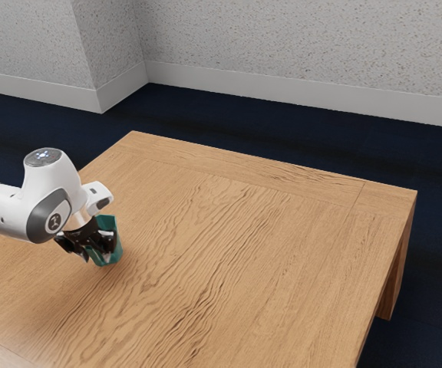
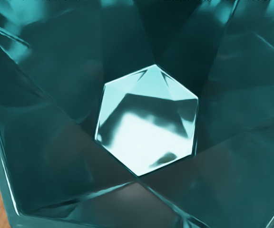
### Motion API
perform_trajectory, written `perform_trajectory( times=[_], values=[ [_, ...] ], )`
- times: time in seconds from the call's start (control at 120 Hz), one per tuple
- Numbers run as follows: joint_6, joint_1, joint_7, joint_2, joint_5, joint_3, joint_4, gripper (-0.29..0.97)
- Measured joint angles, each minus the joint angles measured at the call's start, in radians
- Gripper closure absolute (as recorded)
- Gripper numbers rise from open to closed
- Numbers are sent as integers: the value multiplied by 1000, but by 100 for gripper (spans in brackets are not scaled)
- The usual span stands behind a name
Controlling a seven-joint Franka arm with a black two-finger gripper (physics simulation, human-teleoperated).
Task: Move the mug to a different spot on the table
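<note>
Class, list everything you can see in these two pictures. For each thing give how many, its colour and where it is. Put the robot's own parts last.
mug: one, teal, at the gripper, over the table's side towards the exterior view's left; the wrist view looks into it
table: one, light brown wood, in the middle of the room
floor: one, dark blue, all round the table
walls: two meeting at a corner, speckled grey-white, behind the table
skirting board: one strip, white, along the foot of the walls
arm: one, white and grey, coming in from the exterior view's left
gripper: one, black, at the mug
</note>
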Motion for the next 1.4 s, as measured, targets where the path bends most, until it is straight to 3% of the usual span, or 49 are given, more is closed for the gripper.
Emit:
perform_trajectory(
  times=[0.125, 1.017, 1.25, 1.4],
  values=[
    [1, 2, -3, -1, 0, 2, 0, 50],
    [58, -19, -32, -32, 45, 15, 2, 72],
    [131, -68, -39, -14, 68, 15, 8, 77],
    [199, -159, -38, 23, 67, 7, 34, 79]
  ],
)
